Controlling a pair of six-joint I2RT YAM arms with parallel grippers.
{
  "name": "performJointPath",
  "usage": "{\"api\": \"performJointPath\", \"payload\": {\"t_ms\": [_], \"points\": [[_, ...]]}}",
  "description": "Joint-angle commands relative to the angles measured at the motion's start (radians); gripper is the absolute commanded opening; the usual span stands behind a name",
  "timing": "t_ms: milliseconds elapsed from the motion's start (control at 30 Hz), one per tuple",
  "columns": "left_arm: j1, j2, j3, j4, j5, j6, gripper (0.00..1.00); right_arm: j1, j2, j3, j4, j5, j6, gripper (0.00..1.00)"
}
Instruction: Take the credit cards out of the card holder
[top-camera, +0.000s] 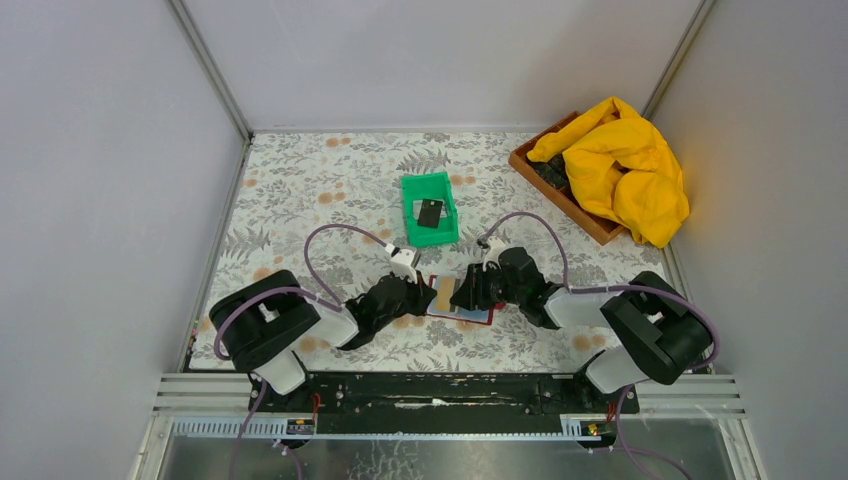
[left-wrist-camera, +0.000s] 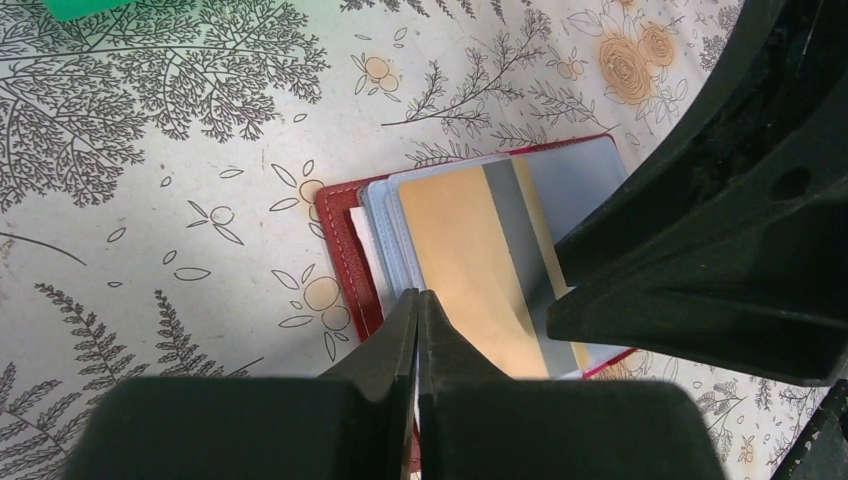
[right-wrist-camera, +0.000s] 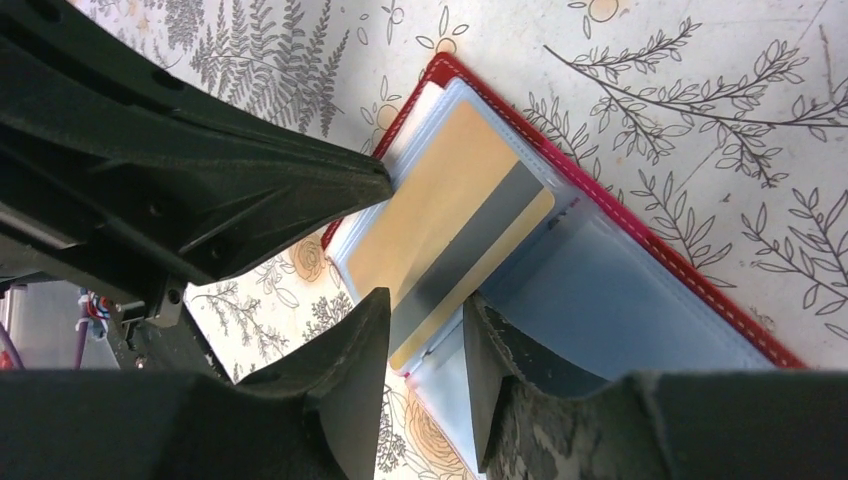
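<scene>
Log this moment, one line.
left gripper: shut, tips at card holder edge | right gripper: open around gold card end | gold card: in card holder

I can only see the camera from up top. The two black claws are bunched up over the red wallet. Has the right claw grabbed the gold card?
Observer: Not yet. The right wrist view shows the right gripper open, with the end of the gold card in the gap.
Operator: What is the other claw doing?
Observer: The left gripper is shut, with its tips at the gold card's edge over the open card holder.
Operator: Is the card gold all over?
Observer: No, it has a grey stripe down one long side. The pale blue-grey sleeve beside it looks empty.
</scene>
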Motion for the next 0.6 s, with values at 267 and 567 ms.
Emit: {"api": "performJointPath", "payload": {"t_ms": [267, 567], "points": [[-0.005, 0.053, 0.0, -0.027, 0.028, 0.001, 0.0, -0.001, -0.066, -0.012, 0.127, -0.04, 0.034, 0.37], [-0.005, 0.065, 0.007, -0.034, 0.037, 0.011, 0.0, -0.02, -0.064, -0.024, 0.212, -0.049, 0.118, 0.33]]}}
